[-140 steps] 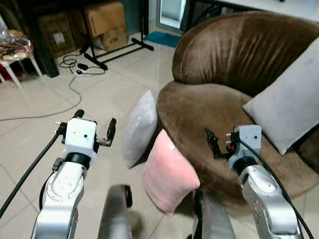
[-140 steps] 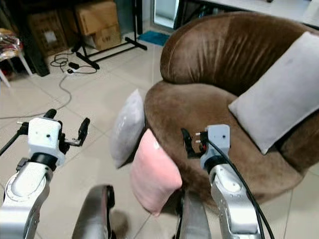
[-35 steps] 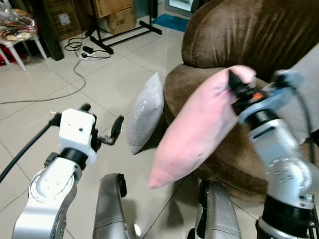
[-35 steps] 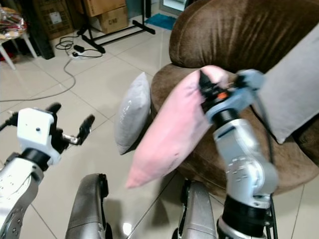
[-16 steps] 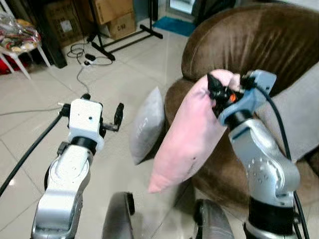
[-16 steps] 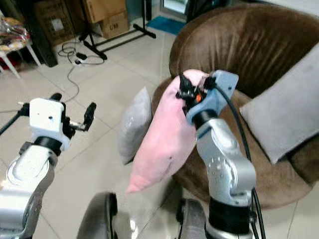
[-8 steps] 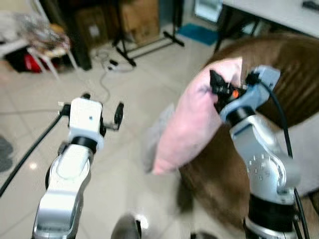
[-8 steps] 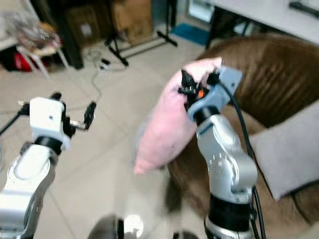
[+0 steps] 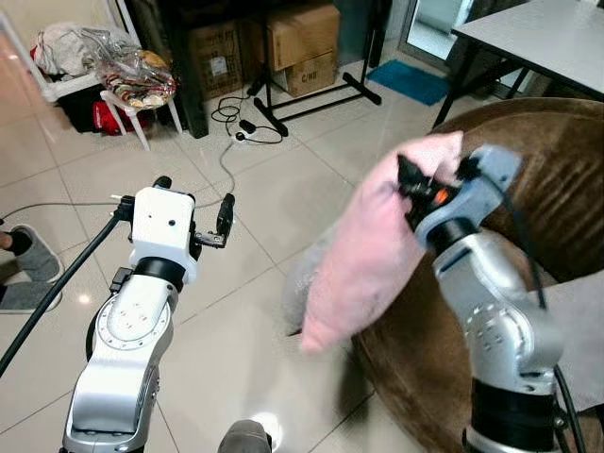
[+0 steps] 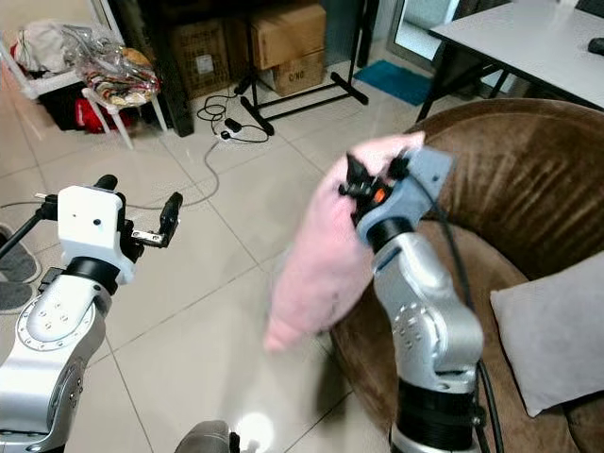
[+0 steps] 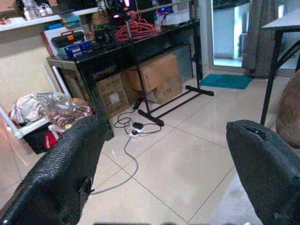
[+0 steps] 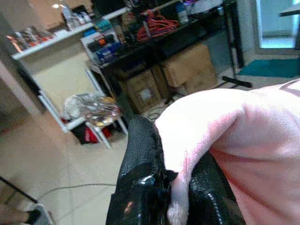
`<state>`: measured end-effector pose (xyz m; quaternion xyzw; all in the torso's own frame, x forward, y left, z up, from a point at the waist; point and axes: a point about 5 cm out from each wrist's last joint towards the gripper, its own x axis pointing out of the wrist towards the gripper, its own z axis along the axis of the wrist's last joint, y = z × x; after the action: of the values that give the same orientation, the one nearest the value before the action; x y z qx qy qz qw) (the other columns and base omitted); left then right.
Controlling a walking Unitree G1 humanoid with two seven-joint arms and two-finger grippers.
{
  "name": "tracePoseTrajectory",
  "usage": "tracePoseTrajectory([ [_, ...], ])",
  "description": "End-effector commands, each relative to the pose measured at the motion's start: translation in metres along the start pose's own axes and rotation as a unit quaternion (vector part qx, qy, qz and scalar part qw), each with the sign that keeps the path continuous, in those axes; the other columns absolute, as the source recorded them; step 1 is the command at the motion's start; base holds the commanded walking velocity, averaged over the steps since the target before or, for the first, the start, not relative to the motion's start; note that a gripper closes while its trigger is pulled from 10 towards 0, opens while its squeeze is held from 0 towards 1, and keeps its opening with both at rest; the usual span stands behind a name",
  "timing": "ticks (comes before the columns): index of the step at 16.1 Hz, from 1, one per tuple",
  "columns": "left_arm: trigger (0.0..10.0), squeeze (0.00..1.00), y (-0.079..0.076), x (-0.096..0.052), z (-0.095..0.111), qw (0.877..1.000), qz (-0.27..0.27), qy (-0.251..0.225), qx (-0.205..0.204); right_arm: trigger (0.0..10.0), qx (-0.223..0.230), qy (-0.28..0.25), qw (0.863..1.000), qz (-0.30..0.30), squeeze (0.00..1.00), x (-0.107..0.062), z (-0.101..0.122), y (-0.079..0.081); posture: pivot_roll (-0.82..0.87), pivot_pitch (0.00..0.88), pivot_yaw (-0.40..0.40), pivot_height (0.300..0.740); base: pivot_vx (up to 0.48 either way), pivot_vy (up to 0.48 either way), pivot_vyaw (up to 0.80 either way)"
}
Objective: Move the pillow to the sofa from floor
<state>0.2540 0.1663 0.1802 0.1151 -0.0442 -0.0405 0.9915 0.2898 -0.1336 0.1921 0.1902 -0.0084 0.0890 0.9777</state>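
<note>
A pink pillow (image 9: 368, 255) hangs in the air by its top corner, in front of the brown sofa (image 9: 557, 189) and over its front-left edge. My right gripper (image 9: 408, 179) is shut on that corner; in the right wrist view the black fingers (image 12: 140, 154) pinch the pink fabric (image 12: 234, 136). A blurred grey pillow (image 9: 300, 278) lies low behind the pink one, by the sofa's foot. My left gripper (image 9: 194, 196) is raised at the left, open, with nothing between its fingers (image 11: 61, 173).
Another grey pillow (image 10: 552, 330) lies on the sofa seat. Cardboard boxes (image 9: 302, 38), a black stand (image 9: 311, 94) and a cable (image 9: 226, 142) sit on the tiled floor behind. A white chair with bags (image 9: 132, 80) and slippers (image 9: 28, 255) are at the left, a table (image 9: 538, 33) at the back right.
The pink pillow, which leaned on the sofa's foot 8.7 s ago, hangs lifted in my right gripper. The view has tilted up over the last second. The left arm has risen.
</note>
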Motion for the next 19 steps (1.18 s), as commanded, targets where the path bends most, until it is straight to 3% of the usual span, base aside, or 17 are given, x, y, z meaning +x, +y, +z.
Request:
tracePoseTrajectory([
  [1,10.0,0.0,-0.0007,0.0022,-0.0008,1.0,-0.001,0.0,0.002,10.0,-0.013,-0.039,0.999,-0.006,0.0,-0.0014,0.0124,-0.0003,0.11,0.0,0.008,0.74,0.0,0.0,0.0],
  [14,10.0,0.0,-0.0004,0.0035,0.0029,1.0,-0.009,-0.018,-0.011,10.0,-0.01,-0.044,0.999,0.007,0.0,-0.0018,0.0068,0.0027,0.11,0.0,0.008,0.74,0.0,0.0,0.0],
  [19,10.0,0.0,0.0,0.0048,0.004,1.0,-0.009,-0.021,-0.014,10.0,-0.004,-0.037,0.999,0.008,0.0,-0.0003,0.005,0.0024,0.11,0.0,0.009,0.74,0.269,0.0,0.0],
])
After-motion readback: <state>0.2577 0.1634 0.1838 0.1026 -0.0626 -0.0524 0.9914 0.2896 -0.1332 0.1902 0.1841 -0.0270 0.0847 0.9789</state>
